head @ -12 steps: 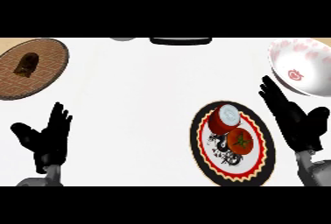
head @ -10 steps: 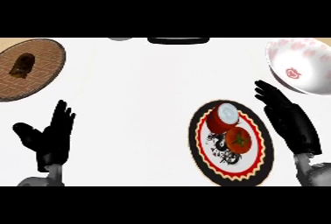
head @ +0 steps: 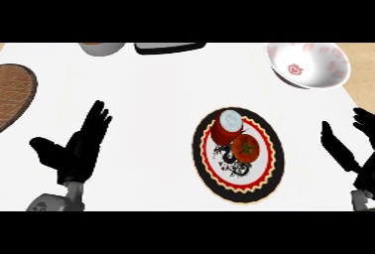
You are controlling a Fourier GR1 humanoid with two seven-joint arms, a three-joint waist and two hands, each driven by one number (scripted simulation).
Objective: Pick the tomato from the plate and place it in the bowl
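Observation:
A red tomato (head: 247, 148) with a dark green stem lies on a round plate (head: 270, 168) with a black, red and cream rim, lower middle right of the counter. Beside it on the plate sits a red can (head: 227, 127) with a pale lid. The white bowl (head: 311, 64) with red marks stands at the far right back. My right hand (head: 350, 154) is open at the right edge, just right of the plate and apart from it. My left hand (head: 75, 149) rests open at the lower left, fingers up.
A brown woven mat (head: 13, 94) lies at the left edge. A round brownish dish (head: 101, 47) and a dark flat object (head: 168, 47) sit at the back edge. A tan strip (head: 360, 89) shows beyond the bowl at the right.
The view has shifted, so plate, bowl and mat sit further left in the picture. My right hand now shows at the right edge, further from the plate. My left hand stays open.

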